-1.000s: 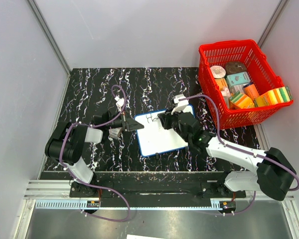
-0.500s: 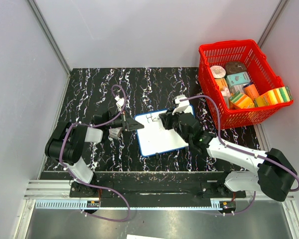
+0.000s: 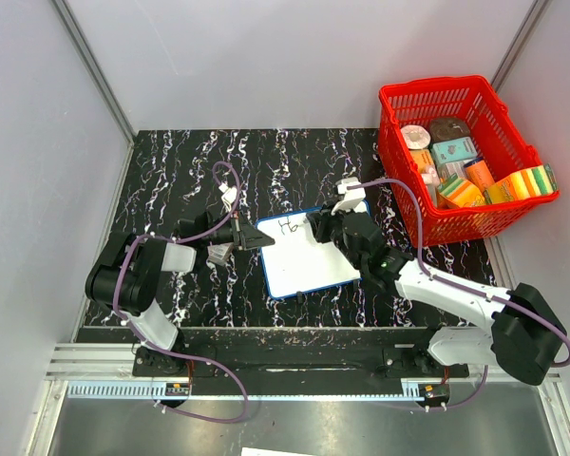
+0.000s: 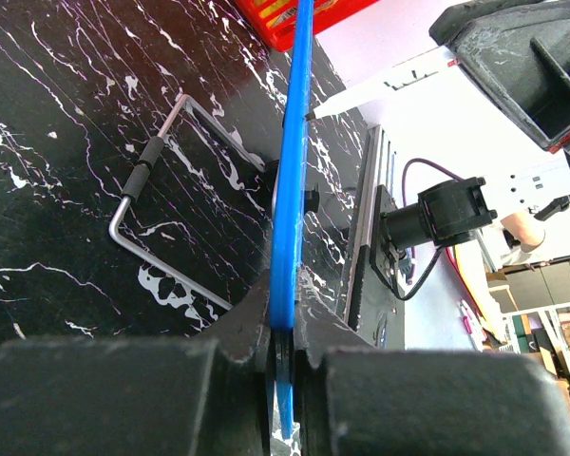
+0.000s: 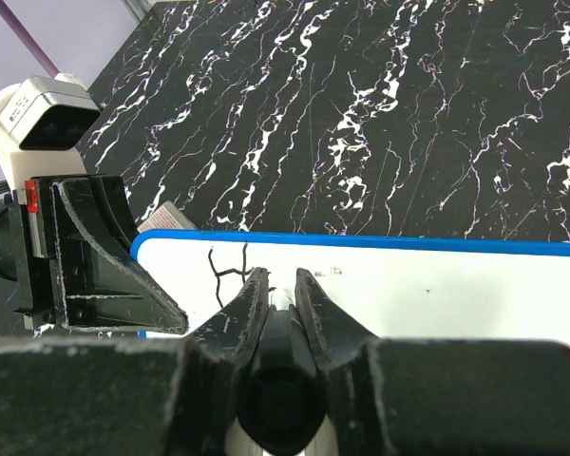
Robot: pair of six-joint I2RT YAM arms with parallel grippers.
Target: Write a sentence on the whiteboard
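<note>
Two arms share this job. The left gripper [image 3: 256,237] has its jaws clenched on the blue rim at the left short edge of the whiteboard [image 3: 309,261], which sits near the middle of the tabletop [image 3: 190,171]. The right gripper [image 3: 315,226] reaches over the board from the right, its jaws closed around a marker [image 4: 375,90] whose tip is at or just above the white surface. Only the first letter or two of the sentence [image 3: 287,225] are down, close to the board's far left corner.

The board's long axis runs left to right, slightly slanted, and almost all the blank white lies to the right of the tip and nearer the arm bases. By my reading, the next strokes call for the right arm to travel rightward along that axis, away from the left jaws, while the left arm steadies the board.

A red basket [image 3: 435,87] full of small packets stands just beyond the board's right end. It could crowd the right wrist late in the line. In the left wrist view a bent wire stand [image 4: 161,180] shows beside the board's edge, and I cannot tell whether the board lies flat.
</note>
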